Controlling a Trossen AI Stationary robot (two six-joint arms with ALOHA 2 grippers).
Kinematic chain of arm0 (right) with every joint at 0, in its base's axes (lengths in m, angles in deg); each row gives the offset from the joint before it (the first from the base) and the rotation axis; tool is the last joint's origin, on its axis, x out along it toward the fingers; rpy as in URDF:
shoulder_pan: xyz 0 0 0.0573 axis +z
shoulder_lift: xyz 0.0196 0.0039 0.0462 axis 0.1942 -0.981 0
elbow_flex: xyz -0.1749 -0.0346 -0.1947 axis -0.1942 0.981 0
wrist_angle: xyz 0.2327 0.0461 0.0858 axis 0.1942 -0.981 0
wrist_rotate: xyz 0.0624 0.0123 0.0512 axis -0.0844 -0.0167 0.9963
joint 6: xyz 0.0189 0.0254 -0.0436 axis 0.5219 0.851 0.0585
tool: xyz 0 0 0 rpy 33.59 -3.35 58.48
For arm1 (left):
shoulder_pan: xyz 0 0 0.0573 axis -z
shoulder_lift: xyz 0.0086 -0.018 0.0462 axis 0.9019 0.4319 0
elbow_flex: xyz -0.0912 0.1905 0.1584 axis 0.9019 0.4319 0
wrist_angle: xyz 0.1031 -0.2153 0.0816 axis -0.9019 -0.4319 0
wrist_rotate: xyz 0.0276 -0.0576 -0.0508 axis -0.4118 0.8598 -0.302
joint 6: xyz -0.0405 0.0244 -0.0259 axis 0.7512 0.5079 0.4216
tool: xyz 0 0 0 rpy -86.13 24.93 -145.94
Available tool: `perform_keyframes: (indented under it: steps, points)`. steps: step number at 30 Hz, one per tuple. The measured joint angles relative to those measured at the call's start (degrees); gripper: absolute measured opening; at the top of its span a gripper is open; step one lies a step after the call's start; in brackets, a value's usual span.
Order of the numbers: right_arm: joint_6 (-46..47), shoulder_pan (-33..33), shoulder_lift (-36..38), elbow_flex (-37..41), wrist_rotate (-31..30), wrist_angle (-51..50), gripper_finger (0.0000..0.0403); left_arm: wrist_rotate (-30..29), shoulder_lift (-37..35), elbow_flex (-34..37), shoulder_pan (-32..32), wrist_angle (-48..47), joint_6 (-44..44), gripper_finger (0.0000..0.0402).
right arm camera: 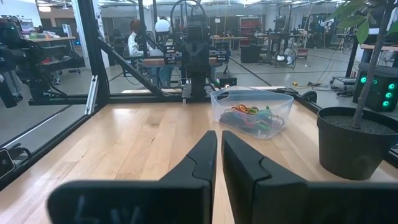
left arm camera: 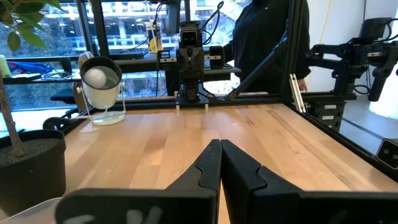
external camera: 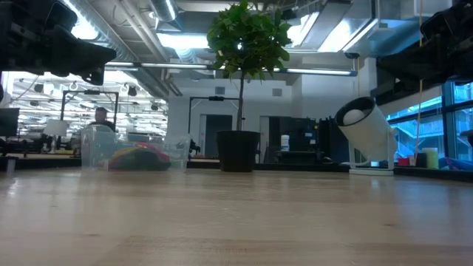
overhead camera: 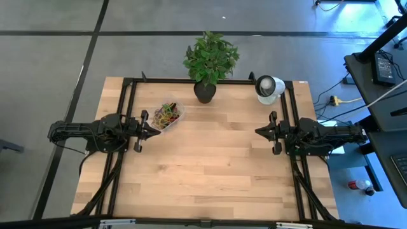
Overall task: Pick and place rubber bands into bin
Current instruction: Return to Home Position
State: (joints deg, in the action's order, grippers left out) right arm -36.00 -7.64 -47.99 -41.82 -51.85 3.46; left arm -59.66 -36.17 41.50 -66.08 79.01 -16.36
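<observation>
On the counter [overhead camera: 210,165], far left: tangled rubber bands [overhead camera: 166,115] heaped inside the clear bin [overhead camera: 180,108]. Just beside the bin, left jaws closed on nothing. Near the right edge, right jaws closed, likewise empty. Along the far edge, potted plant [overhead camera: 210,60] and white round device [overhead camera: 269,88].

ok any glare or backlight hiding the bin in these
High view: even overhead light, soft shadows, the bin and its rubber bands plain. Low view: bright ceiling lights behind, so the plant goes dark, yet the bands show through the clear wall. Right wrist view: evenly lit, no glare on the bin. Left wrist view: bright windows behind the white round object.
</observation>
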Motion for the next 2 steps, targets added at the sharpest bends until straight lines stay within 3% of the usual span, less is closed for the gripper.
perform_keyframes:
  steps: [2]
  points:
    - [0.0,0.0,0.0,0.0,0.0,0.0,0.003,0.0,0.0,0.0,0.0,0.0,0.0,0.0004]
